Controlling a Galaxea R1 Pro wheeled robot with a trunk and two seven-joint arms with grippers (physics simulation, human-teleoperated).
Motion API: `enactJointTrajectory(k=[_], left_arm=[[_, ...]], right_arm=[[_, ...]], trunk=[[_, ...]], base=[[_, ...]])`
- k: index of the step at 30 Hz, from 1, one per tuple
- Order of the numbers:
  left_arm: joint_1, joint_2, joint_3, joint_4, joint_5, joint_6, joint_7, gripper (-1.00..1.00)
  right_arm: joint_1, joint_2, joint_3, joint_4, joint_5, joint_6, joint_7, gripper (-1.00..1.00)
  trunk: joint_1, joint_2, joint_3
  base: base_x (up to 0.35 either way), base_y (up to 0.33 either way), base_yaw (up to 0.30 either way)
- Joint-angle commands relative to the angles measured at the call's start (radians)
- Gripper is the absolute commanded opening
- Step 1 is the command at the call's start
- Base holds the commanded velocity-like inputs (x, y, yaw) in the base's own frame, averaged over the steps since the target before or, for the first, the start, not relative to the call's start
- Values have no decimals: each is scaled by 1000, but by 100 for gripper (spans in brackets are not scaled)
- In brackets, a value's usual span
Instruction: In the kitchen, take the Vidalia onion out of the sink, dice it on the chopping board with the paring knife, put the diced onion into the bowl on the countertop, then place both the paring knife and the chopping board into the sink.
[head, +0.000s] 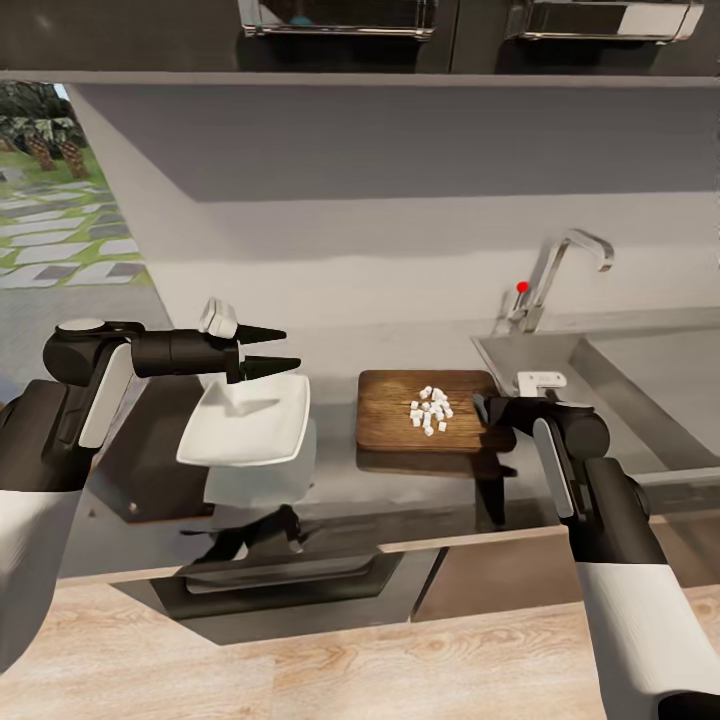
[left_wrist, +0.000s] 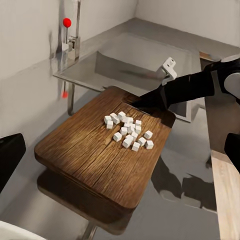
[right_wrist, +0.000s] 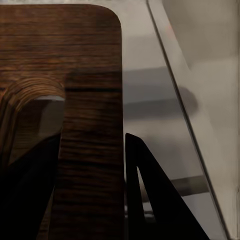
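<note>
Right fingers straddle the edge of the chopping board (head: 420, 410); left arm hovers by the bowl (head: 248, 424).

In the head view the board lies on the grey counter (head: 330, 470) at centre, a small heap of white onion dice (head: 431, 409) around its middle. The right gripper (head: 492, 409) reaches in from 3 o'clock; in the right wrist view its fingers (right_wrist: 150, 200) sit one over the slot-handle end and one just off the board's edge, set about the handle strip's width apart, though whether they press it I cannot tell. The left gripper (head: 272, 352) hangs at 9 o'clock above the white bowl's far rim, fingers wide open and empty. The sink (head: 620, 370), with its chrome tap (head: 560, 275), lies at 3 o'clock of the board.
</note>
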Motion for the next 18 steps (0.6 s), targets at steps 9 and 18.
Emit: enactJointTrajectory(k=[9, 18], left_arm=[[-1, 1, -2, 0, 6, 7, 1, 100], [-1, 1, -2, 0, 6, 7, 1, 100]], right_arm=[[-1, 0, -1, -1, -7, 4, -4, -100], [-1, 0, -1, -1, -7, 4, -4, -100]], trunk=[[0, -1, 14], [0, -1, 28]], base=[[0, 0, 0], [0, 0, 0]])
